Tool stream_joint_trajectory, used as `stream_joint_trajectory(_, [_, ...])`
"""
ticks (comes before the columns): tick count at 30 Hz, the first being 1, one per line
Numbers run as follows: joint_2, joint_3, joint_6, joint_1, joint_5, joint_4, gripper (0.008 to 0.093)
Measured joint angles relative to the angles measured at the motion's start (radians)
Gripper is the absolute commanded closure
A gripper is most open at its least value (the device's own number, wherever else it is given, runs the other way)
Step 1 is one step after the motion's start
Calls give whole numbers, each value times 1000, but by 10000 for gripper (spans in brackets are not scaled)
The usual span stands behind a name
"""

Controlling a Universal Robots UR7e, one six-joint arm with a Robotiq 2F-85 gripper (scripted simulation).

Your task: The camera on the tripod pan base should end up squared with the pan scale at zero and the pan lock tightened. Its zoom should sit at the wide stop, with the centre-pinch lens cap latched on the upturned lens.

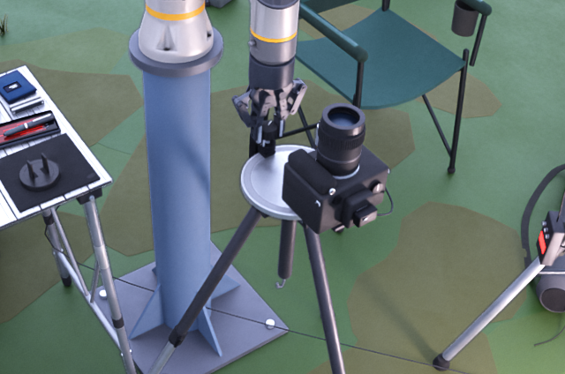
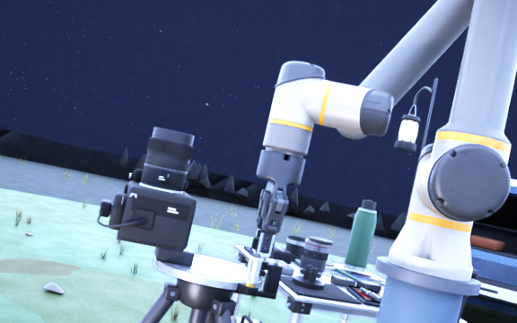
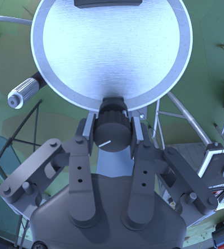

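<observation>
The black camera (image 1: 335, 192) sits on the near right side of the round silver pan base (image 1: 269, 180) atop the tripod, its lens (image 1: 341, 138) pointing straight up with no cap on it. The pan lock knob (image 3: 112, 131), a dark ribbed knob with a white index line, stands at the rim of the pan base nearest the robot's column. The centre-pinch lens cap (image 1: 39, 174) rests on a black mat on the side table to the left. My gripper (image 3: 112, 134) hangs straight down over the rim of the base and is closed on the pan lock knob.
A green folding chair (image 1: 388, 51) stands behind the tripod. The blue robot column (image 1: 177, 187) rises close beside it, and the side table (image 1: 41, 151) carries tools and spare lenses (image 2: 316, 254). A silver handle (image 3: 22, 92) sticks out below the base. A second tripod leg (image 1: 493, 310) crosses the ground at right.
</observation>
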Motion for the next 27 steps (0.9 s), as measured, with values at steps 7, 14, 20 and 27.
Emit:
stream_joint_trajectory(7, [0,0,0,0,0,0,474])
stream_joint_trajectory(14, [0,0,0,0,0,0,474])
stream_joint_trajectory(20, [-5,-1,0,0,0,7,474])
stream_joint_trajectory(27, [-66,-19,0,0,0,84,474])
